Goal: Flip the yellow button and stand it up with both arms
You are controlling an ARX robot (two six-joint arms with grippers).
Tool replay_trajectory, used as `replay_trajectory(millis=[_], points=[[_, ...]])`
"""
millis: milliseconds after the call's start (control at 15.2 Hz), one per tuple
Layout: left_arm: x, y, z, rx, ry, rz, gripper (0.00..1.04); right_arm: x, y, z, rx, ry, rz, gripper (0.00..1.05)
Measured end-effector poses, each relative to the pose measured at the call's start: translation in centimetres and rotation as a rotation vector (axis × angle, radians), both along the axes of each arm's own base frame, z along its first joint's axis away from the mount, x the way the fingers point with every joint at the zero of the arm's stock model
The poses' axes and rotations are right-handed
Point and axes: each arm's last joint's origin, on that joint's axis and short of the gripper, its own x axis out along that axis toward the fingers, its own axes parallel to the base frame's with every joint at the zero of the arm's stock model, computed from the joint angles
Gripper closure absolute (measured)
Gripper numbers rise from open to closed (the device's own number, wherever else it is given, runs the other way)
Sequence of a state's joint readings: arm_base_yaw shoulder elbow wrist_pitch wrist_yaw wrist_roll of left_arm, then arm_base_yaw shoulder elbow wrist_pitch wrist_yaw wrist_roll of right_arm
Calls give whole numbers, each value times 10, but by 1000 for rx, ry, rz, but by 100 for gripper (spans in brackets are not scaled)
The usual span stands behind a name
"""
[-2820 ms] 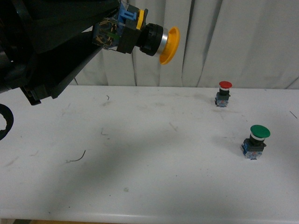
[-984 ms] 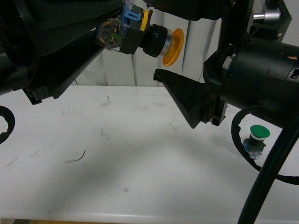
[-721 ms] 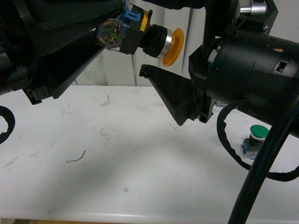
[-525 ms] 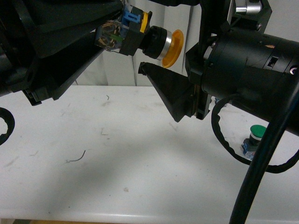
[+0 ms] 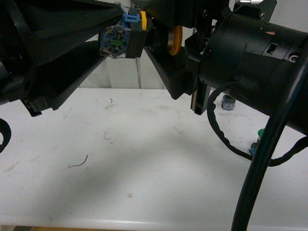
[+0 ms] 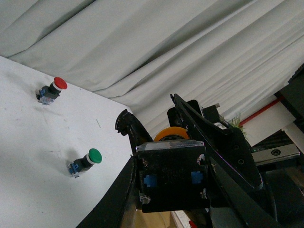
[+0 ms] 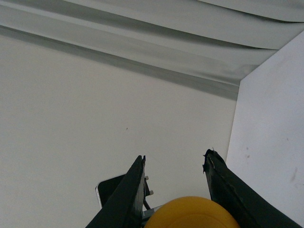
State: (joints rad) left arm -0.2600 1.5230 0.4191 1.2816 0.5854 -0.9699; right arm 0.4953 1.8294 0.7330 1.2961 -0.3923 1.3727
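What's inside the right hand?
The yellow button, cap first, between the fingers of the right hand; the left hand holds its block. Finger contact is hidden.

button (image 5: 126,38) above table (image 5: 144,183) | left gripper (image 5: 111,34) left of it | right gripper (image 5: 156,31) right

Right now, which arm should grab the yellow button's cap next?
Probably right: the right gripper is open astride the cap of the yellow button; the left gripper is busy holding its block aloft.
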Motion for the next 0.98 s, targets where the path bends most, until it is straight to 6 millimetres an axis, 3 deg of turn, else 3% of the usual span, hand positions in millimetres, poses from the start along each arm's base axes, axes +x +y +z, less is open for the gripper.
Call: replay_trajectory(millis=[328, 393, 525, 721, 984], points=[[0, 0, 0, -2, 4, -1, 71, 1, -2, 0, 1, 2, -5, 72], [0, 0, 0, -3, 6, -2, 65, 2, -3, 0, 0, 1, -5, 72], [0, 1, 1, 7, -10, -1, 33, 2, -3, -2, -27, -11, -8, 72], [-1, 12, 6, 1, -33, 40, 5, 5, -5, -7, -38, 0, -17, 72], [-16, 39, 16, 15, -99, 131, 7, 11, -17, -6, -39, -3, -57, 72]])
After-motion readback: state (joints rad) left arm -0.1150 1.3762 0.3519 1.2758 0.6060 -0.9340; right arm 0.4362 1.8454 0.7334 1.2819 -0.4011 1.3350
